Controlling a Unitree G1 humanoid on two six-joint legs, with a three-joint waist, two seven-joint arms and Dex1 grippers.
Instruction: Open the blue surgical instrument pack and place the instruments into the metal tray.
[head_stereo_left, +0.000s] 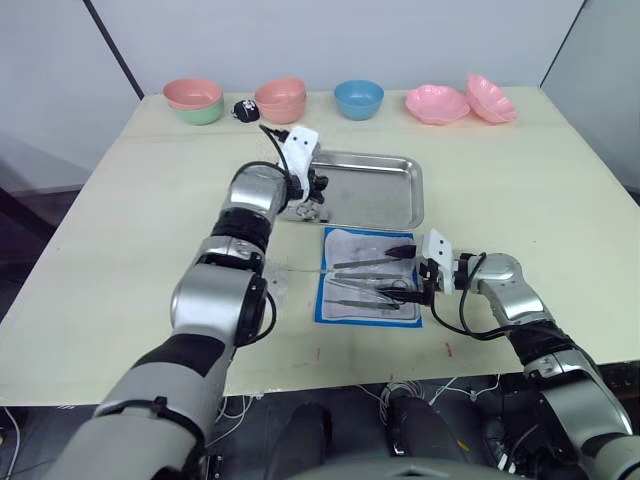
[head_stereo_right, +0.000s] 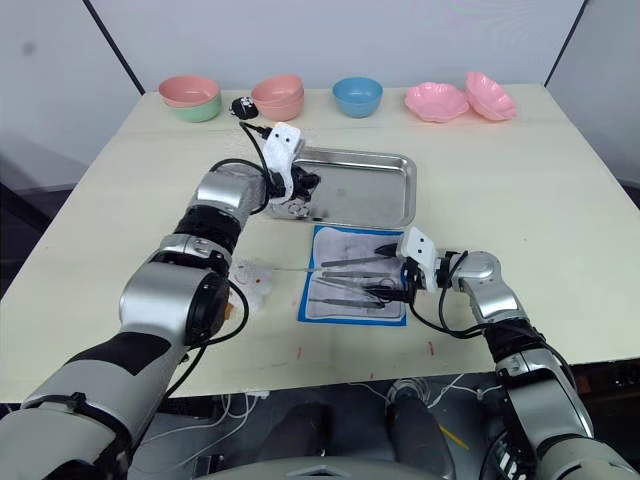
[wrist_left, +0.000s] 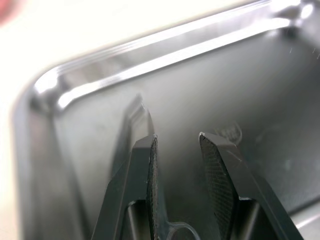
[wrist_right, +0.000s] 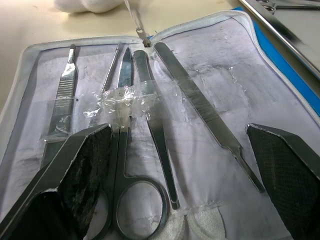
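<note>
cream table (head_stereo_left: 120, 230), bowls (head_stereo_left: 358, 97) along its far edge. your metal tray (head_stereo_left: 385, 195) sits mid-table; the blue surgical instrument pack (head_stereo_left: 330, 310) lies opened flat just in front of it, instruments (wrist_right: 150, 125) taped to its whitish lining. your left gripper (wrist_left: 177, 145) is inside the tray's left corner, fingers slightly parted, a scissor ring between them. your right gripper (wrist_right: 180, 165) hovers wide open over the pack.

Cream table (head_stereo_left: 120, 250): bowls in far row, two stacked pairs (head_stereo_left: 193, 100) (head_stereo_left: 281, 98), blue bowl (head_stereo_left: 358, 97), two pink dishes (head_stereo_left: 437, 103) (head_stereo_left: 492, 98); metal tray (head_stereo_left: 385, 195) centre; opened blue surgical instrument pack (head_stereo_left: 345, 295) just nearer.
</note>
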